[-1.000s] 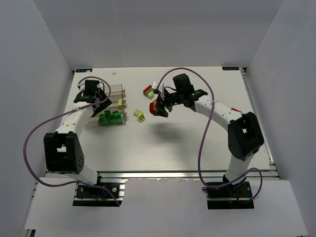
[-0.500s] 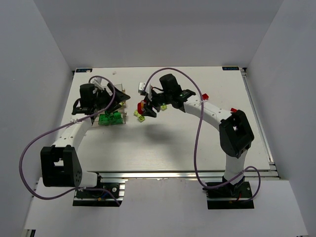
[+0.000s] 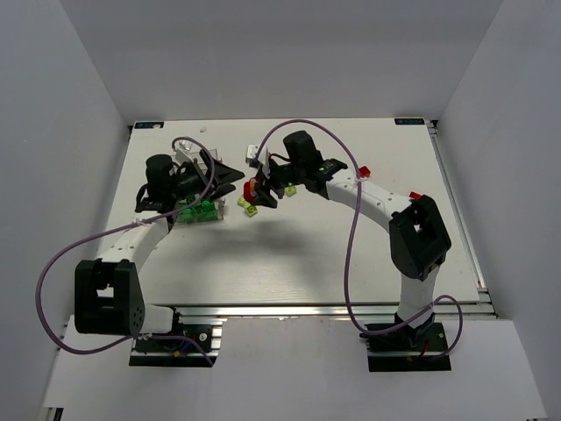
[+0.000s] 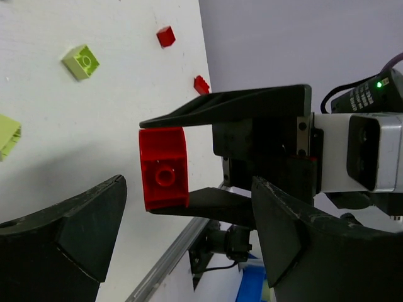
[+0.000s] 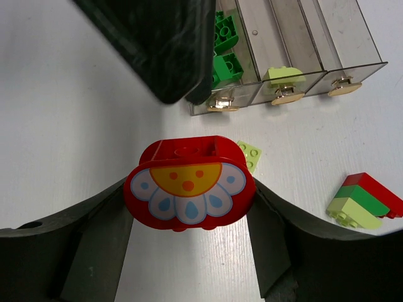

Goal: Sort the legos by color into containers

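Near frame centre in the right wrist view, the right gripper (image 5: 189,211) clamps a glossy red brick (image 5: 189,185) between its matte black fingers. The brick is arch-topped and printed with a white-petalled flower face. At upper right, the clear smoky plastic tray (image 5: 315,38) shows narrow rectangular compartments. One holds studded dark green bricks (image 5: 225,47), and a lime brick (image 5: 283,75) sits at the end of the next. The left gripper (image 3: 230,178) gapes wide and empty, facing the red brick.
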`<state>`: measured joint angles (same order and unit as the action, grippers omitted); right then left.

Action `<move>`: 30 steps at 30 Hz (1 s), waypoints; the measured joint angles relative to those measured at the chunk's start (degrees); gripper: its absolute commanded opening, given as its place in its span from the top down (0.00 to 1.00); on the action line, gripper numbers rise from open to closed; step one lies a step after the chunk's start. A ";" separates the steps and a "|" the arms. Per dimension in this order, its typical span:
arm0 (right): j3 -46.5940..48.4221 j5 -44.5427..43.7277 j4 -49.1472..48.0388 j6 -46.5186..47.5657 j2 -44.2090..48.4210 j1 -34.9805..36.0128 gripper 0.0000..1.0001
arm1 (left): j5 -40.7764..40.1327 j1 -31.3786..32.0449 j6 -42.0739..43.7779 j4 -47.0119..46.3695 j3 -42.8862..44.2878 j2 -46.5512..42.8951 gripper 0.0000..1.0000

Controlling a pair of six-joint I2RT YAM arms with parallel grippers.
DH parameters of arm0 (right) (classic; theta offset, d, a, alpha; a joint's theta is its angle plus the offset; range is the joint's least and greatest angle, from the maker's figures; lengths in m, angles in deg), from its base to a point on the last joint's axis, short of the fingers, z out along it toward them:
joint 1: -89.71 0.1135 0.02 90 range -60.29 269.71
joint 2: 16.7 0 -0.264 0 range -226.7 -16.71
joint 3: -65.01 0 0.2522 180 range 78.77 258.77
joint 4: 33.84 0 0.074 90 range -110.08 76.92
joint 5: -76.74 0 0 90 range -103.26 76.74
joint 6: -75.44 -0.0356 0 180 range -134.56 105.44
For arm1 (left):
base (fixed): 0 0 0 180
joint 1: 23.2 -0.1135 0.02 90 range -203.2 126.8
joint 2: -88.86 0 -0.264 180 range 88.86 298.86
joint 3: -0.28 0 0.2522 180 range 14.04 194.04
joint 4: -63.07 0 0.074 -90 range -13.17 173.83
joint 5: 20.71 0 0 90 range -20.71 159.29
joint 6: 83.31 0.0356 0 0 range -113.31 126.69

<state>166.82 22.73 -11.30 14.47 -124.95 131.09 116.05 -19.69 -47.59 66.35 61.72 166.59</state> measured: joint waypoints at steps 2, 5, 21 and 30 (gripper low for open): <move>0.00 0.04 -0.13 -0.26 0.00 0.00 1.00 | 0.50 0.81 -0.09 -0.28 -0.39 0.00 0.12; 0.00 0.17 -0.48 -0.52 0.00 0.00 1.00 | 0.76 1.86 0.00 -0.28 -0.46 0.00 0.13; -0.09 0.07 -1.79 -2.01 0.00 1.03 1.00 | -1.03 5.49 3.37 4.09 0.74 4.39 0.58; -0.22 -0.83 -2.95 -2.49 0.04 0.85 0.11 | -3.56 6.36 8.20 11.78 5.55 5.01 1.00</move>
<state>166.60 21.90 -14.25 11.98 -124.91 131.95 112.49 -13.33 -39.40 78.13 67.27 171.60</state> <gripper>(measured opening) 0.708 0.472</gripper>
